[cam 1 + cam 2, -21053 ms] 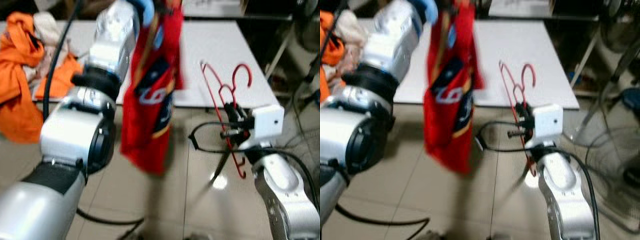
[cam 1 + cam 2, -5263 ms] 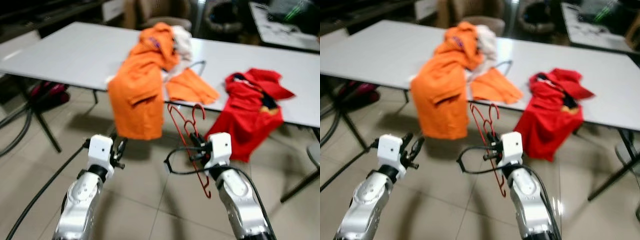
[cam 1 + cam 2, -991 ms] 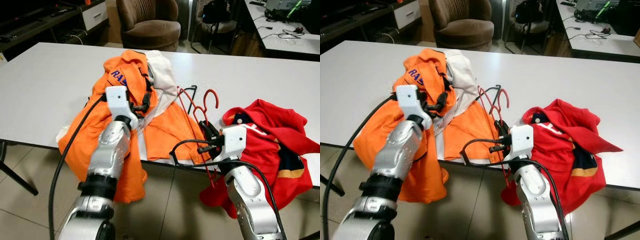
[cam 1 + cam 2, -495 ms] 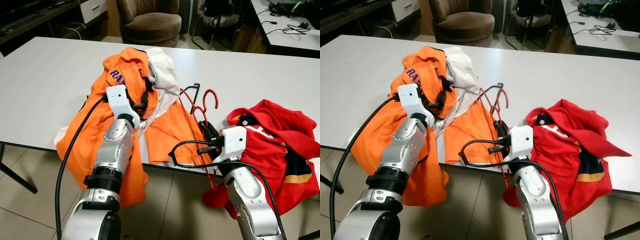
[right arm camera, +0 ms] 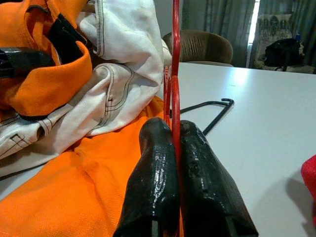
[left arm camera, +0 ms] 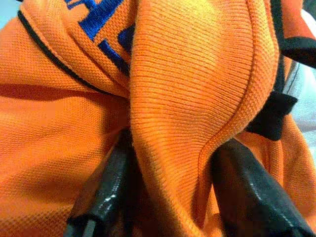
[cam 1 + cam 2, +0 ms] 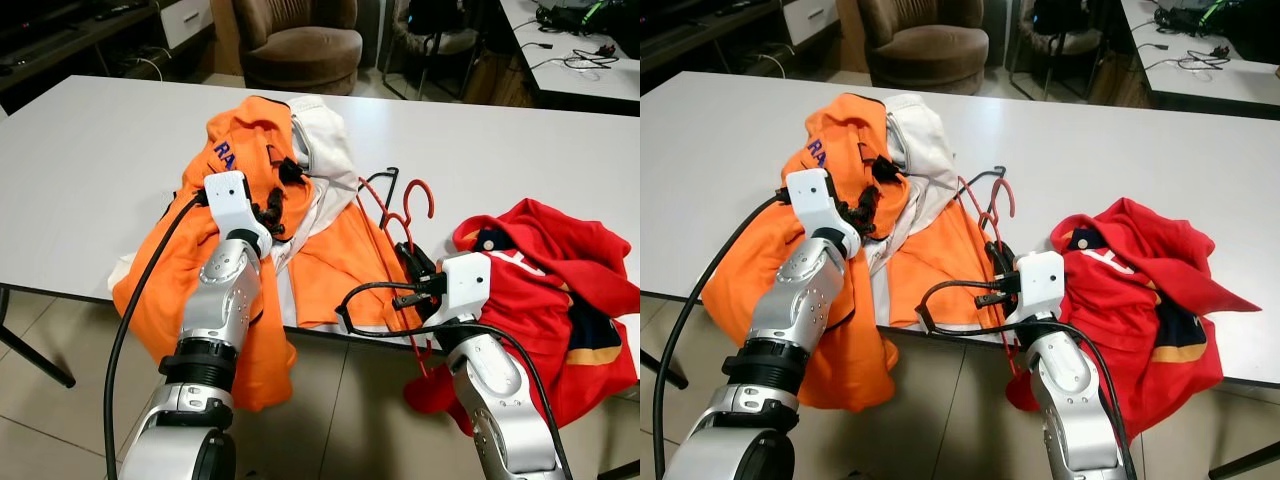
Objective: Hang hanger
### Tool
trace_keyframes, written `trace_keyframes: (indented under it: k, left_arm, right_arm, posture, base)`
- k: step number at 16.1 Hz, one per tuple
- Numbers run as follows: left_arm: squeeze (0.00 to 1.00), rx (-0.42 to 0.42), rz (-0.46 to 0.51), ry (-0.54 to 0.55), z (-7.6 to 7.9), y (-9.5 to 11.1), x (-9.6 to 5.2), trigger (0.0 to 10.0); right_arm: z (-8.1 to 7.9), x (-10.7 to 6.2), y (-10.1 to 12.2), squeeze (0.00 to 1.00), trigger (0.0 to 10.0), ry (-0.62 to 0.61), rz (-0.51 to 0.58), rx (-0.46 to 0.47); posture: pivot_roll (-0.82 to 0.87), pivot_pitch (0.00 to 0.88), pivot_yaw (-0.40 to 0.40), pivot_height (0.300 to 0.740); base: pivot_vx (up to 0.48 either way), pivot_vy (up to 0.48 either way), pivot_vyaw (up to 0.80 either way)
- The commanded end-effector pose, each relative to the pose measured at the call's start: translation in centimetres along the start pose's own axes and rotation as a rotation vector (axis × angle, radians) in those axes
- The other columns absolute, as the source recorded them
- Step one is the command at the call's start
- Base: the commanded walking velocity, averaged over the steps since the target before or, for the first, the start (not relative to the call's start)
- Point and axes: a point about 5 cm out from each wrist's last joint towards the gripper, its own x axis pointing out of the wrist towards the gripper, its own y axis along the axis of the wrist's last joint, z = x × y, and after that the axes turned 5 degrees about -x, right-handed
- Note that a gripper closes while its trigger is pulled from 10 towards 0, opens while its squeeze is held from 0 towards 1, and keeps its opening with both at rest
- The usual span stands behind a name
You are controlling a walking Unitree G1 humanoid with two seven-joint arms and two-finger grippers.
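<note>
Two grippers at work over a white table (image 7: 90,150). Nearest, right gripper (image 7: 414,262) at the table's front edge, fingers (image 5: 155,173) pressed together on a red hanger (image 7: 400,225), the wire pinched between them in the right wrist view. Hanger held upright, hook curling above the gripper, lower end hanging past the table edge toward the floor. Just beside, to the right, a red shirt (image 7: 545,290) heaped on the table and spilling over the edge. Under and behind the hanger, a flat orange cloth (image 7: 345,255). Further left, left gripper (image 7: 270,207) pushed into an orange shirt (image 7: 190,270), which drapes over the front edge. In the left wrist view, fingers (image 6: 106,190) spread either side of a fold of orange fabric, blue lettering above; not clear whether squeezing or merely straddling the fold. Behind that, a white garment (image 7: 325,150) bunched against the orange shirt. Just beyond the red hook, a black hanger (image 7: 380,185) lying flat on the tabletop. Far back, past the table, a brown armchair (image 7: 300,40) and a second table (image 7: 580,75) with cables.
</note>
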Motion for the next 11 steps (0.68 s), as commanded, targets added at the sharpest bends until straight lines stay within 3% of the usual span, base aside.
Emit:
trace_keyframes:
  k: [1,11]
  left_arm:
    - [0.0,0.013,-0.004,0.018,-0.42,-0.01,-0.16,0.0]
    - [0.0,0.013,-0.004,0.018,-0.42,-0.01,-0.16,0.0]
  right_arm:
    - [-0.07,0.08,0.26,0.0,10.0,-0.001,0.007,0.004]
    - [-0.07,0.08,0.26,0.0,10.0,-0.001,0.007,0.004]
  posture:
    - [-0.09,0.002,0.059,0.74]
    - [-0.09,0.002,0.059,0.74]
  base:
    - [0.0,0.0,0.0]
    - [0.0,0.0,0.0]
